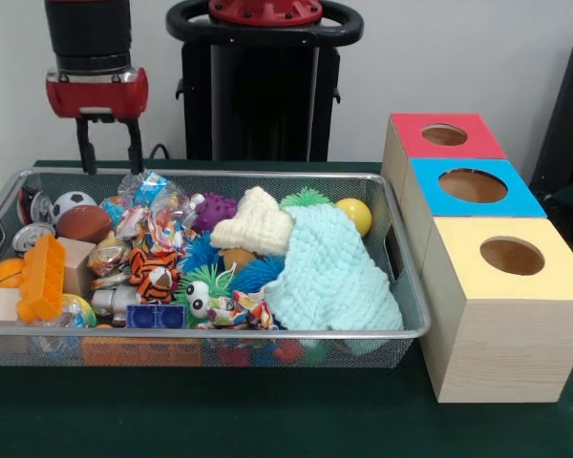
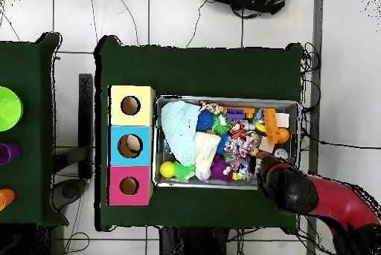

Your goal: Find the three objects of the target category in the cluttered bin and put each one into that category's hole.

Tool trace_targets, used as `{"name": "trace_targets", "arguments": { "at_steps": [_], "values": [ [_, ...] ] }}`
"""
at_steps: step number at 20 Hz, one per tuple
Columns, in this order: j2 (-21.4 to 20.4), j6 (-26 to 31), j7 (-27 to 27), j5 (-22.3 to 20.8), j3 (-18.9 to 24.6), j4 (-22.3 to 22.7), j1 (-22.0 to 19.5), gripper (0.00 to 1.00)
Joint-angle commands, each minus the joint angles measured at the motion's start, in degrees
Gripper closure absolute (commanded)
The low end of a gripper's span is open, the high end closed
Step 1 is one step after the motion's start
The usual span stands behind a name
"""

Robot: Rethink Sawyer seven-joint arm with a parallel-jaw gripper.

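The wire-mesh bin [image 1: 220,333] is piled with toys and also shows in the overhead view [image 2: 227,100]. Crinkled clear plastic with blue labels [image 1: 145,191] lies near its far left. I cannot make out separate bottles there. A clear wrinkled item [image 1: 108,256] lies further forward. The blue-topped box's round hole [image 1: 473,185] is to the right of the bin, between the red and yellow boxes, and it shows in the overhead view [image 2: 129,146]. My gripper [image 1: 110,157] hangs open and empty just above the bin's far-left rim. In the overhead view the arm [image 2: 298,189] hides it.
The red box's hole [image 1: 444,135] and the yellow box's hole [image 1: 512,256] flank the blue one. A mint knitted cloth [image 1: 329,272] and a cream cloth [image 1: 255,224] cover the bin's right half. An orange brick [image 1: 41,277], balls and a metal can [image 1: 31,236] fill the left.
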Motion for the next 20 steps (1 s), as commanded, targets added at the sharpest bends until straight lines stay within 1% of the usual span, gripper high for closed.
{"name": "trace_targets", "arguments": {
  "at_steps": [1,5,7,10,13,16,20],
  "values": [
    [6.25,-7.74,-4.30,-11.58,3.14,7.97,1.47,0.00],
    [6.37,-12.14,1.90,-15.37,-0.47,9.21,5.28,0.00],
    [7.29,-13.96,3.07,-17.07,-1.92,8.90,6.43,0.00],
    [9.70,-16.31,3.08,-19.14,-3.06,7.94,6.30,0.00],
    [9.18,-13.24,0.09,-18.79,-0.11,7.91,3.08,0.00],
    [10.65,-10.67,-2.81,-19.04,1.80,7.56,-0.17,0.00],
    [8.19,-8.32,-5.14,-18.82,3.51,10.05,-4.04,0.00]
  ]
}}
